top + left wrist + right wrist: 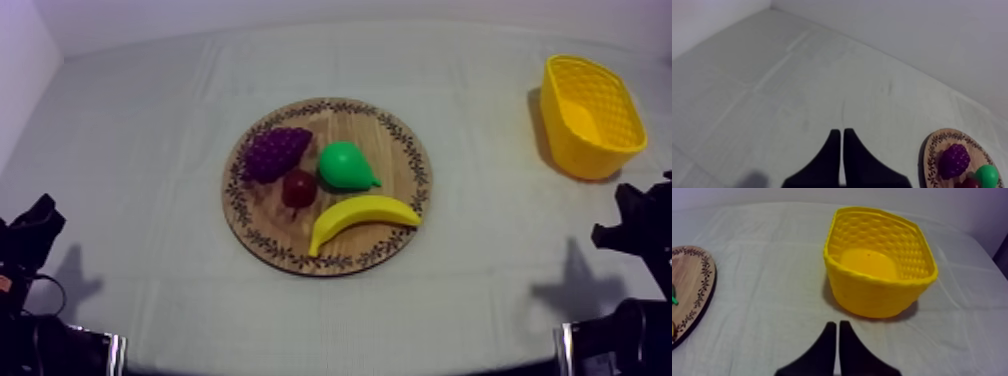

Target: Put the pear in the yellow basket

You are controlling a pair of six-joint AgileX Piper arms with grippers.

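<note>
On the cloth-covered table [150, 150], the pear [345, 166] lies mid-way across the wooden board [400, 150], hemmed by the small red fruit [298, 187] and banana [362, 217], which the left gripper [841, 132] or right gripper [837, 324], both pinched shut and empty, risks knocking en route to the yellow basket [590, 120] near the far right corner.

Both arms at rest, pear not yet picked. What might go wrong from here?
1. The pear sits tight beside the small red fruit, with the banana close by; a grasp may knock them.
2. The yellow basket stands far right; a carry by the left gripper would be long, while the right gripper sits nearer.
</note>
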